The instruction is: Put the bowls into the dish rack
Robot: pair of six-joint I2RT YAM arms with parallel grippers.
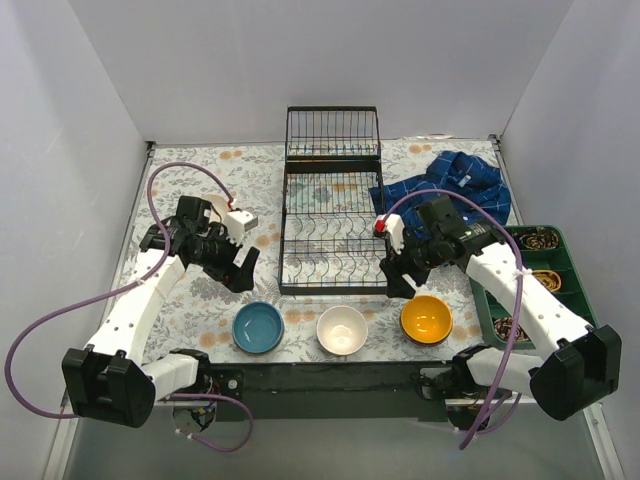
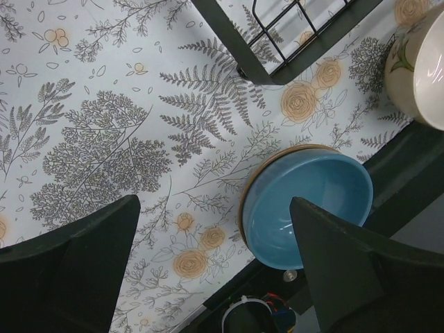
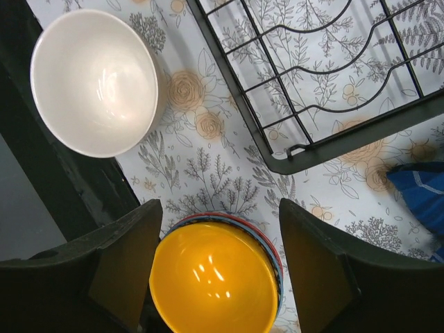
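The black wire dish rack (image 1: 331,228) lies in the middle of the table, its upright basket section at the back. Three bowls sit in a row in front of it: a blue bowl (image 1: 258,327), a white bowl (image 1: 341,329) and a yellow bowl (image 1: 426,319). My left gripper (image 1: 242,272) is open and empty, above the cloth just behind the blue bowl (image 2: 305,208). My right gripper (image 1: 397,283) is open and empty, behind the yellow bowl (image 3: 215,284), which shows between its fingers. The white bowl (image 3: 94,80) and a rack corner (image 3: 291,149) show in the right wrist view.
A blue checked cloth (image 1: 447,185) lies crumpled right of the rack. A green compartment tray (image 1: 575,275) with small items stands at the right edge. White walls close in the table on three sides. A black strip (image 1: 330,375) runs along the near edge.
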